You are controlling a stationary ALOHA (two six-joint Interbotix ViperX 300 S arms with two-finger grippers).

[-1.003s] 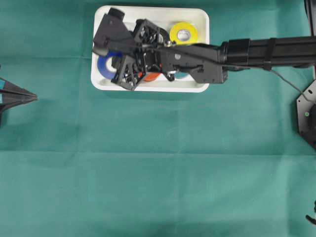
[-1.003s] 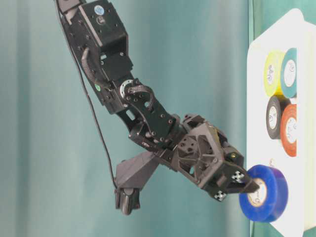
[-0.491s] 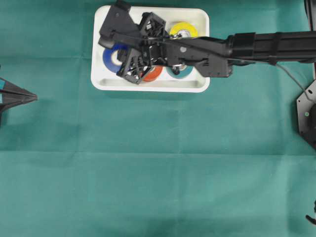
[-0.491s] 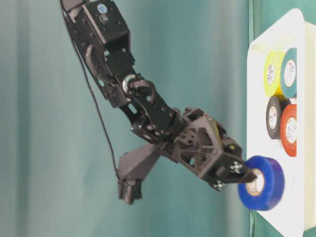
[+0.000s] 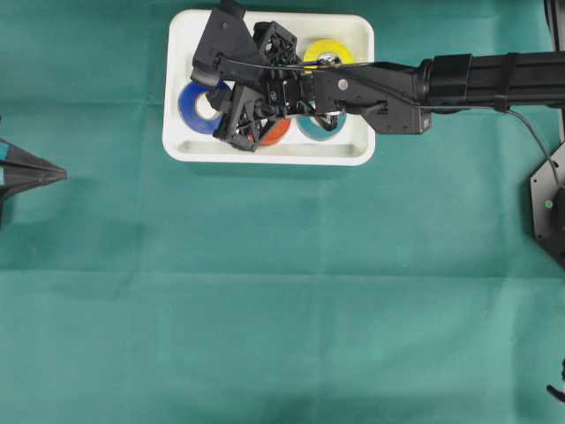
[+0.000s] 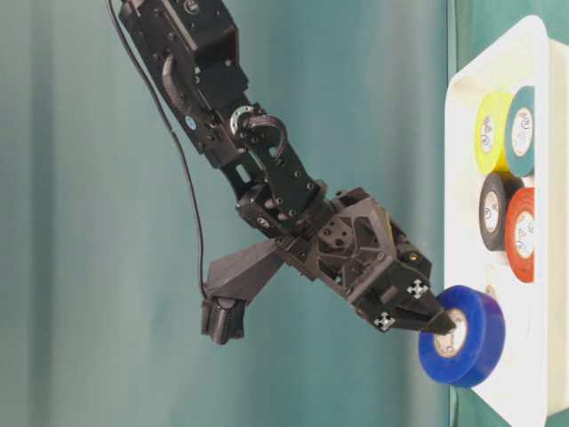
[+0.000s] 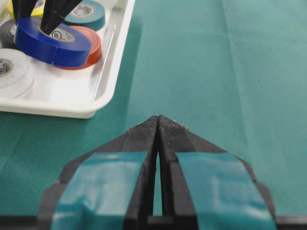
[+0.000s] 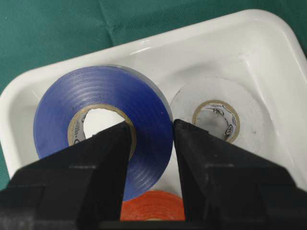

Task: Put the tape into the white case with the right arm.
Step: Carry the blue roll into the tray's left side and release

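The white case point(image 5: 265, 157) lies at the top middle of the green cloth; it also shows in the table-level view point(image 6: 455, 178), the left wrist view point(image 7: 110, 62) and the right wrist view point(image 8: 158, 36). My right gripper point(image 5: 216, 102), all black, reaches over the case and is shut on a blue tape roll point(image 5: 190, 102), one finger in the core and one outside point(image 8: 151, 127). The blue tape point(image 6: 476, 338) hangs tilted well above the case floor at its left end point(image 7: 53, 43). My left gripper point(image 5: 62, 174), with light-blue marks, is shut and empty at the left edge point(image 7: 158, 118).
Inside the case lie a yellow roll point(image 5: 328, 55), a teal roll point(image 5: 320, 128), an orange roll point(image 5: 272, 132), a black roll point(image 6: 492, 212) and a white roll point(image 8: 216, 117). The orange roll is right beside the blue one. Green cloth covers the table.
My right gripper has barely moved and still holds the blue tape over the case's left end. The left gripper has not moved.
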